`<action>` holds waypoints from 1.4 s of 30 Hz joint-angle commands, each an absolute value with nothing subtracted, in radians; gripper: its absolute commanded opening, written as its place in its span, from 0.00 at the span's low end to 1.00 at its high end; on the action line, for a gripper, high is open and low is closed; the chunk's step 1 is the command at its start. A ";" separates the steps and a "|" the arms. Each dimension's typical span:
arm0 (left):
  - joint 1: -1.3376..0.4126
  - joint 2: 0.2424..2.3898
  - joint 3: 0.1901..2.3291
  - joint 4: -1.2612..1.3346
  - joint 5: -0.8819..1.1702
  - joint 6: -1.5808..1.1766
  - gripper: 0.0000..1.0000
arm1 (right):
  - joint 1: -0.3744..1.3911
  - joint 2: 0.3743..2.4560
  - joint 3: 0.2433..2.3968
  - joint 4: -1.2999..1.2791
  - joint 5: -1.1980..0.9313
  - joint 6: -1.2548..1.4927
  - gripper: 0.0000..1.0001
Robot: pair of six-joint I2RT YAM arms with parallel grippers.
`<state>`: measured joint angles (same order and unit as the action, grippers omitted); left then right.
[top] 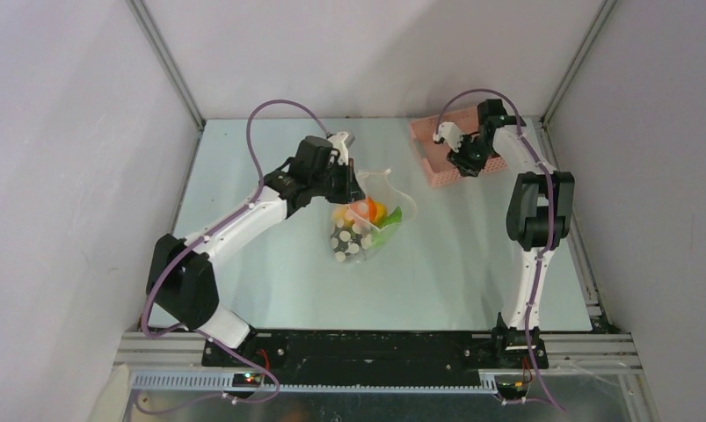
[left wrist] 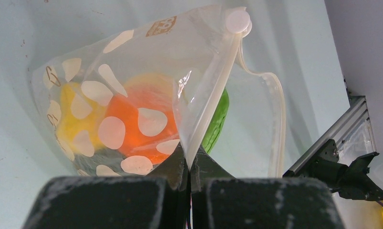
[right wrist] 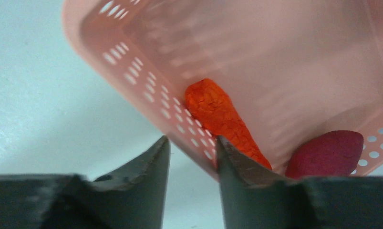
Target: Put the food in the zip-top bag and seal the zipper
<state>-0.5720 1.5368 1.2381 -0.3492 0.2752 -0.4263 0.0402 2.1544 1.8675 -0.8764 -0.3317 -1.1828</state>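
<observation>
The clear dotted zip-top bag lies mid-table with yellow, orange and green food inside it. My left gripper is shut on the pale zipper strip at the bag's mouth, which gapes to the right of the grip. It also shows in the top view. My right gripper is open at the near wall of the pink basket, one finger outside it. An orange piece and a dark red piece lie in the basket.
The pink lattice basket stands at the back right of the table, near the right wall's aluminium frame. An aluminium rail with a black fitting shows at the right edge of the left wrist view.
</observation>
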 commanded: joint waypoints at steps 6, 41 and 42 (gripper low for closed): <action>-0.573 1.481 1.220 -0.308 0.300 -0.431 0.00 | 0.067 2.124 1.824 -0.885 -0.362 -1.102 0.10; -0.574 1.392 1.151 -0.275 0.287 -0.436 0.00 | 0.224 1.662 1.540 -0.328 -0.266 -0.088 0.99; -0.573 1.390 1.149 -0.273 0.286 -0.437 0.00 | 0.192 1.633 1.509 -0.277 -0.282 -0.056 0.99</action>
<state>-0.5720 1.4387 1.1572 -0.3122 0.2840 -0.4286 0.2550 1.8027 1.5543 -0.5018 -0.2256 -0.1596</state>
